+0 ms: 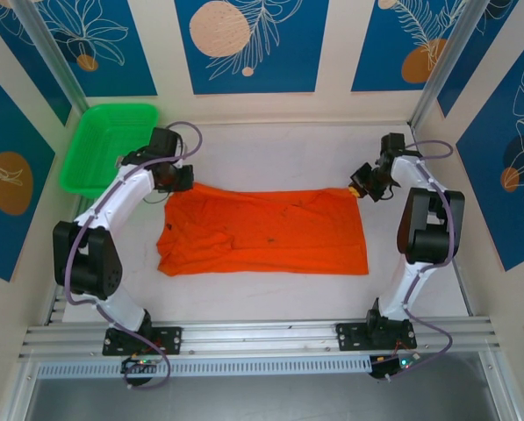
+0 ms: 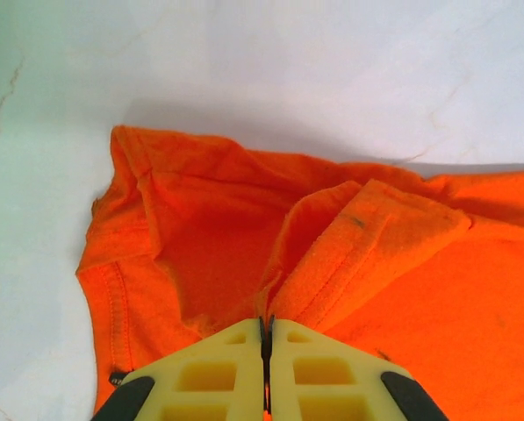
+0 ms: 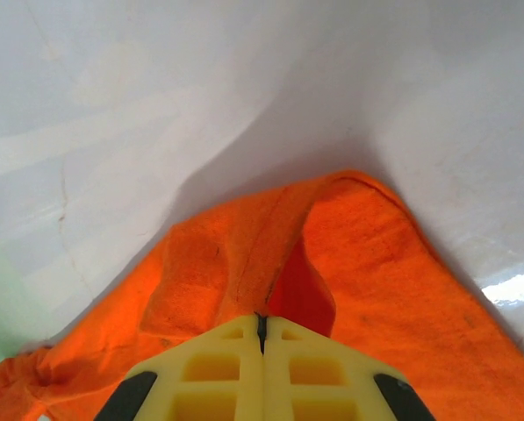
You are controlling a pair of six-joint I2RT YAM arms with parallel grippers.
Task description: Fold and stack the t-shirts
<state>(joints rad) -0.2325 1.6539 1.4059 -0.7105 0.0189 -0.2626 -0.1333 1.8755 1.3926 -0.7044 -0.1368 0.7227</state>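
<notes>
One bright orange t-shirt (image 1: 266,232) lies spread across the middle of the white table, folded to a wide rectangle. My left gripper (image 1: 181,180) is at its far left corner, shut on a pinch of the cloth (image 2: 283,281). My right gripper (image 1: 360,186) is at the far right corner, shut on the cloth edge (image 3: 279,263), which rises into the yellow fingers (image 3: 226,368). Both far corners are lifted slightly off the table. The near edge of the t-shirt rests flat.
A green plastic tray (image 1: 108,145) stands tilted at the back left, just behind the left arm. The table (image 1: 270,149) is walled on three sides. A metal rail (image 1: 262,338) runs along the near edge by the arm bases.
</notes>
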